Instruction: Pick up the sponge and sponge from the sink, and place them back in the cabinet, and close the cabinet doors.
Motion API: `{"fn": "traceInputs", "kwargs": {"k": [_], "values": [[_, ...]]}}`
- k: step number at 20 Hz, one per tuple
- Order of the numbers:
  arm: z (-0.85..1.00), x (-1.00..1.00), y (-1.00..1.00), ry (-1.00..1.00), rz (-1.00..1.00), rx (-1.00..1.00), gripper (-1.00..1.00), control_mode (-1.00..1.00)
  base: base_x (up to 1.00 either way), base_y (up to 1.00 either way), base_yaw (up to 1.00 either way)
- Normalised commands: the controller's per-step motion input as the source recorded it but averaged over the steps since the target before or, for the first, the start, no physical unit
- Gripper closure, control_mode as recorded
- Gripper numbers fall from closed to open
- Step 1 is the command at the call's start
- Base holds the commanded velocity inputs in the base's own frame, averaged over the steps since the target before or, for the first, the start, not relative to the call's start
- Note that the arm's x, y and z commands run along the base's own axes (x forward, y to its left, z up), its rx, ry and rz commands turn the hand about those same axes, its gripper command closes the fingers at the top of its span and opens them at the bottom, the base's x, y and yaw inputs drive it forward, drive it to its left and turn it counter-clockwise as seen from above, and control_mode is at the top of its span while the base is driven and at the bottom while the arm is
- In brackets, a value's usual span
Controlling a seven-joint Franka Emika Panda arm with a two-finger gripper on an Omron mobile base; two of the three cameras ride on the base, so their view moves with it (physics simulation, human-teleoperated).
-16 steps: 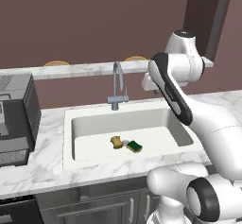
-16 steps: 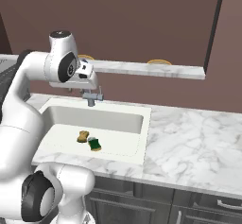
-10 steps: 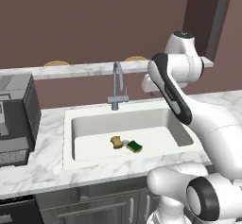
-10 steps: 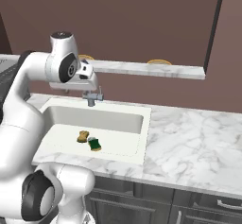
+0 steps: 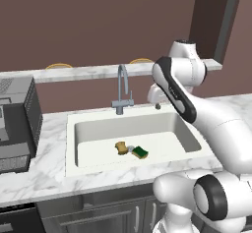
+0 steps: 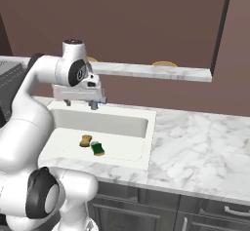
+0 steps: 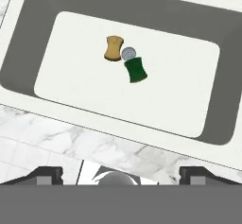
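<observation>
The gripper (image 7: 121, 175) hangs high above the sink (image 5: 78, 129), jaws spread wide and holding nothing, looking straight down into the basin; that height likely serves to frame both targets before a descent. The golden-tan sponge (image 7: 113, 48) and the green-topped sponge (image 7: 135, 70) lie flat on the basin floor near its middle, on either side of the round grey drain (image 7: 128, 53), each just beside it and probably touching its rim, though the hand view is too coarse to be sure. The two sponges sit close but do not overlap, so either could be pinched alone. Around the pair the floor is bare, well apart from every basin wall, leaving open room for the fingers on all sides. The faucet (image 5: 121, 87) rises at the back rim, and the arm's wrist stands just beside it in the left base view, so a straight drop should keep toward the basin centre to avoid the spout. The marble counter (image 6: 195, 142) frames the basin, and a coffee machine sits just to the left. Neither sponge has been lifted yet.
</observation>
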Motion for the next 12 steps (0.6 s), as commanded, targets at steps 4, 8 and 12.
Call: {"fn": "traceInputs", "kwargs": {"k": [4, 8, 12], "values": [[-0.36, 0.26, 0.0, 0.15, 0.09, 0.0, -1.0, -1.0, 0.0, 0.0, 0.0], [-0.37, 0.21, 0.0, 0.12, 0.1, 0.0, -1.0, -1.0, 0.0, 0.0, 0.0], [-0.41, 0.19, 0.0, 0.12, 0.11, 0.0, -1.0, -1.0, 0.0, 0.0, 0.0]]}}
